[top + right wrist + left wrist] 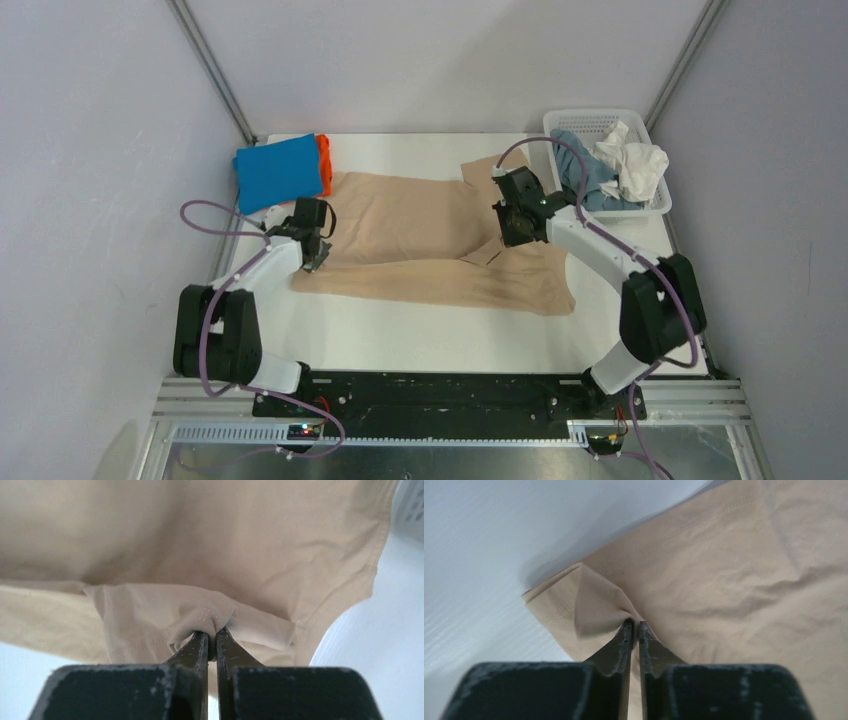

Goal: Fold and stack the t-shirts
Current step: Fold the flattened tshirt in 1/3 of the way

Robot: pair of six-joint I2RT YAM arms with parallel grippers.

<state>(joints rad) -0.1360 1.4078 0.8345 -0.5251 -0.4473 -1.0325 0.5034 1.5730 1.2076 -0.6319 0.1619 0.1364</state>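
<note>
Lying spread over middle of worktop (420, 340), beige t-shirt (430, 235) is held at both sides. Left pincer (634, 629) is pressed together on hem corner, and right pincer (210, 634) is pinched on stitched edge. Cloth is judged light, soft, limp — sagging is expected between grips. Seamed edges are judged best for holding — firmer there.

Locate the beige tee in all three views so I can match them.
Top external: beige t-shirt spread across mid-table, between the left gripper and right gripper.
Left wrist: fills centre and right, corner pinched by the left gripper.
Right wrist: fills most of the frame, hem fold pinched.
Shared landmark: white table, bare at left-wrist upper left, right-wrist lower right.
</note>
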